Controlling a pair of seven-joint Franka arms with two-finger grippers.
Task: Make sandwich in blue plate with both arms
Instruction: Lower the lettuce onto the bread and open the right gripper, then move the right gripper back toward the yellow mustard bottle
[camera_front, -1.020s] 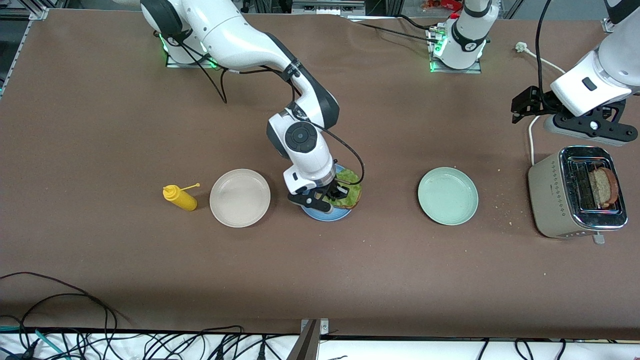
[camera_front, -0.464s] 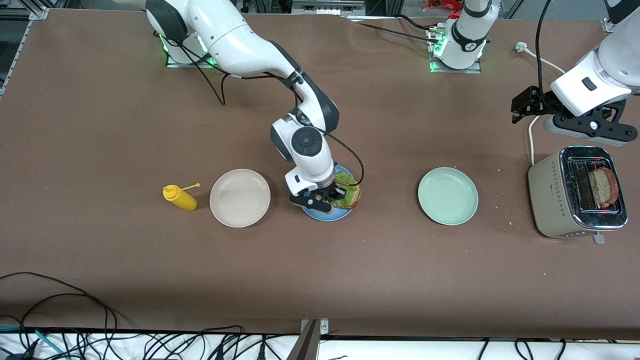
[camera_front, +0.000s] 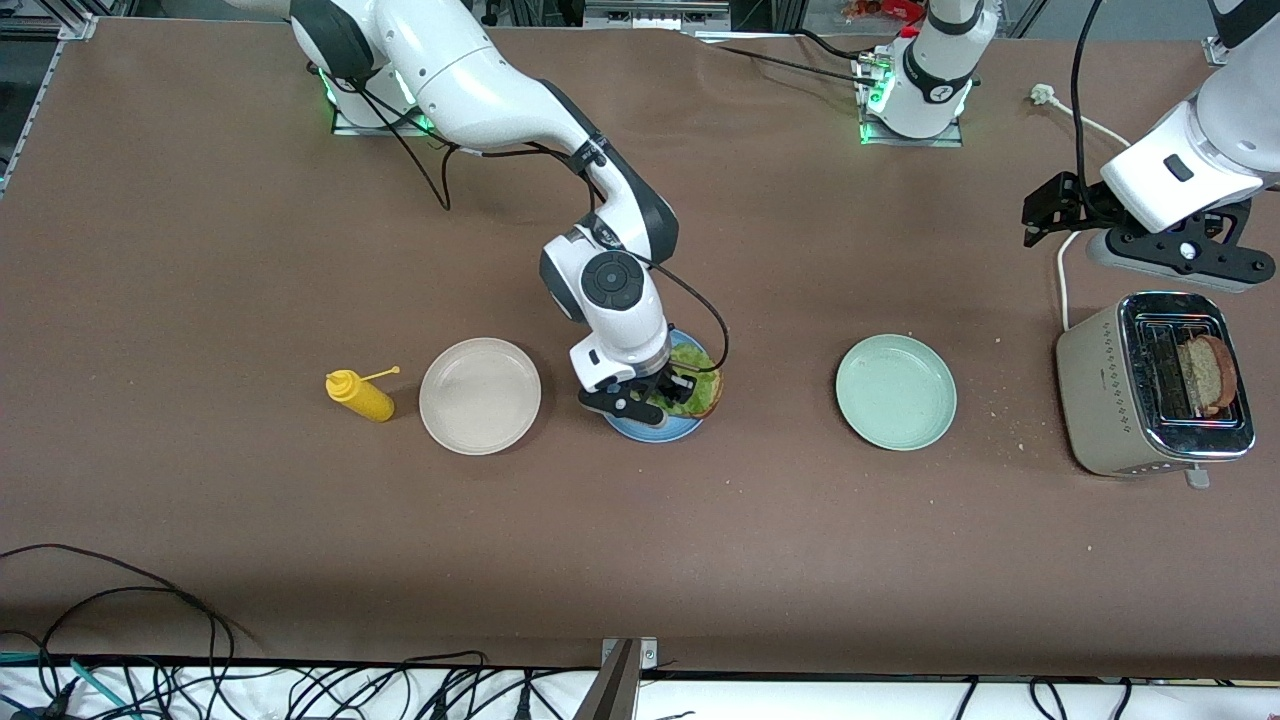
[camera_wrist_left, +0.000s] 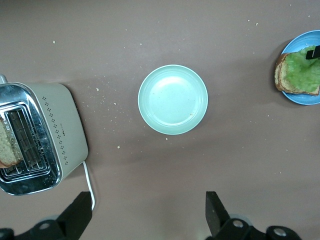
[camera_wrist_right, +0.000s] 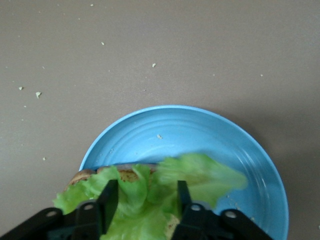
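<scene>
Fingers of the right gripper (camera_front: 668, 392) stand parted over the lettuce leaf (camera_wrist_right: 150, 192), one on each side of a fold of it; whether they still pinch it cannot be told. That leaf lies on a bread slice (camera_wrist_right: 122, 174) in the blue plate (camera_wrist_right: 200, 135), which sits at the middle of the front view, just below the right arm's wrist. In the left wrist view the same plate (camera_wrist_left: 312, 42) shows at the right edge with the bread's crust (camera_wrist_left: 281, 75) and the green leaf on top.

Beside the blue plate, toward the right arm's end of the tabletop (camera_front: 700, 560), is a beige plate (camera_front: 480, 395), and next to that a yellow squeeze bottle (camera_front: 360, 396), at center left of the front view. Toward the left arm's end lies a pale green plate (camera_front: 896, 391). At the right edge of the front view stands a toaster (camera_front: 1150, 398) with a second bread slice (camera_front: 1210, 375) upright in one slot.

Over the tabletop just above the toaster in that view waits the left gripper (camera_front: 1040, 215), its fingers (camera_wrist_left: 214, 207) spread wide and holding nothing.
</scene>
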